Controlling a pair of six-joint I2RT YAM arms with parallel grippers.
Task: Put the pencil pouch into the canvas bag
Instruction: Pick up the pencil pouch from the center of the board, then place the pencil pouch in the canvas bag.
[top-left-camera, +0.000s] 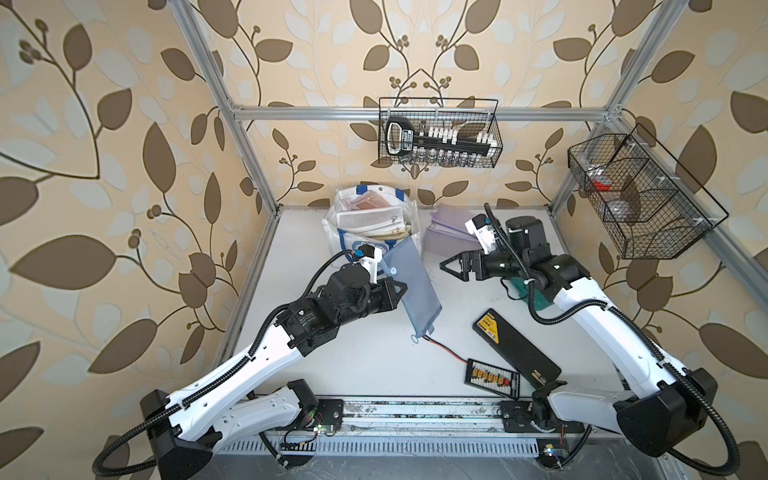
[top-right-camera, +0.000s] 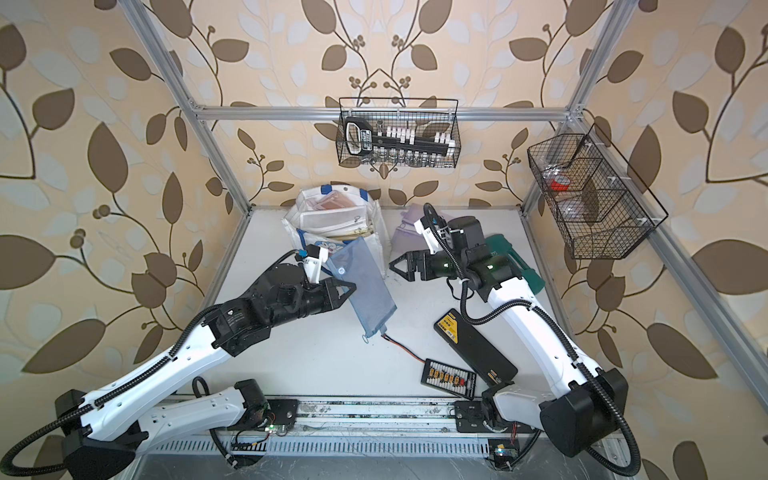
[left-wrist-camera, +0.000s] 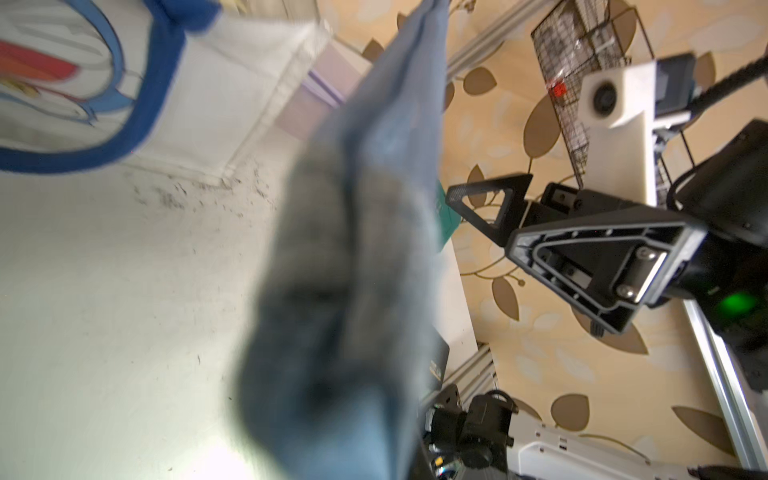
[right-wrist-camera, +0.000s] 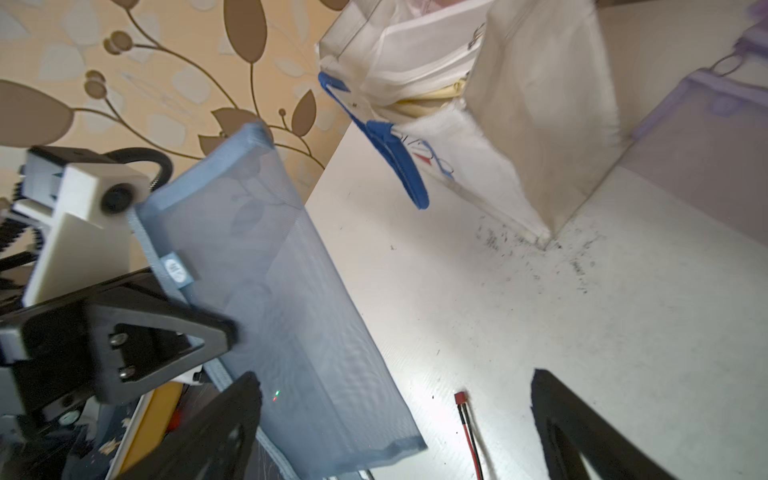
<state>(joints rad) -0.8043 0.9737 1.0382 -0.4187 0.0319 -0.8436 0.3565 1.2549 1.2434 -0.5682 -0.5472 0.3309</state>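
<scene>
Now the left hand (top-left-camera: 402, 289) pinches the pencil pouch (top-left-camera: 417, 282) by its edge just in front of the canvas bag (top-left-camera: 330, 227), the right hand (top-left-camera: 448, 267) spread empty beside the bag, so the pouch should probably clear the bag's rim before lowering.

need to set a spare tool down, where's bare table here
Widest bare patch: white table at the front, between the left arm, the blue mesh pencil pouch and the black connector board. Crowded at the back: white canvas bag, purple pouches.
</scene>
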